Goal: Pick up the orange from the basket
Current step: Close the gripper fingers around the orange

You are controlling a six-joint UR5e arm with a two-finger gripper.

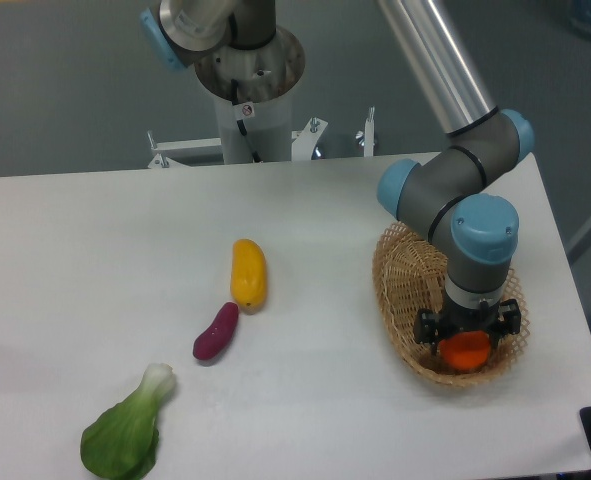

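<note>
Orange (466, 350) sits low in the near end of the basket (400, 290), w/ the gripper (468, 340) straight over it. Fingers look set on either side of the fruit, prob. so they can clamp round its middle, but I can't tell if they're actually squeezing it or just bracketing. Arm comes down from upper right, elbow bent over the basket, wrist pointing straight down into it. Other stuff on the desk (95, 260) is well apart to the left: yellow veg (247, 273), purple one (216, 331), bok choy (125, 428).
</note>
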